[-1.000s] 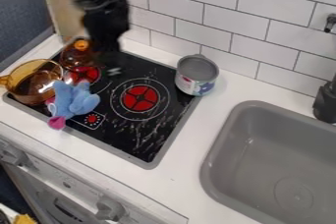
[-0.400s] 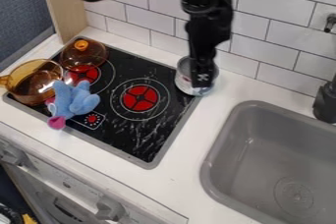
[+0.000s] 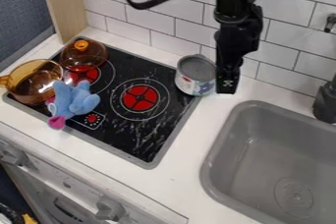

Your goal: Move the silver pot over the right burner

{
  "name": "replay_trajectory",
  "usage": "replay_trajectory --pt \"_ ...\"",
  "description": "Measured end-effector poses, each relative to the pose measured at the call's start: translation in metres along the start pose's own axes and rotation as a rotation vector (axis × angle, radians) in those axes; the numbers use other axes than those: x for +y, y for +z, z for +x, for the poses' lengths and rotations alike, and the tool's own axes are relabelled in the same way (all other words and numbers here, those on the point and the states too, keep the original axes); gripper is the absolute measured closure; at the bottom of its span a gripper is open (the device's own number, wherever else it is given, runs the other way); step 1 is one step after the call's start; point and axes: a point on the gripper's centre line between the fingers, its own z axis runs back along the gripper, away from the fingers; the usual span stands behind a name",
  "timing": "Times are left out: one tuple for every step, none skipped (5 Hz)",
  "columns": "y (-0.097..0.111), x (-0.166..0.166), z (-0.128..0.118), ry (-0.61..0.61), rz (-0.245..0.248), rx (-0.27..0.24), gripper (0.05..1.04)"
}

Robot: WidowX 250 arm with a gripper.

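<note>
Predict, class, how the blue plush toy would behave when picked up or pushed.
The blue plush toy would probably sag when lifted, as its rounded parts look soft and stuffed. Its lumpy shape should resist rolling.

My arm [image 3: 238,19] was black all over, mostly matte, faint grey sheen on the edges. Chunky stacked housings up top, stepped outline, small knobs and lugs sticking out at the sides. One thick black cable [image 3: 157,3], smooth, bent in a wide curve. Gripper [image 3: 227,89] black too, narrow and blocky, small whitish marking [image 3: 228,83] low on it, too small to read.
</note>
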Motion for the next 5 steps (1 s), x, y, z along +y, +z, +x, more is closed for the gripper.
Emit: replay_trajectory --pt "-0.019 0.005 0.007 -0.033 -0.039 0.018 0.083" --pt "-0.027 0.009 0.01 -0.052 -0.046 0.027 0.083" --pt "-0.03 0.008 0.009 -0.041 -0.049 0.026 0.083" --pt "-0.033 0.012 -0.01 0.004 -0.052 0.048 0.083" --pt "-0.038 0.008 -0.028 0.059 -0.063 0.061 0.083"
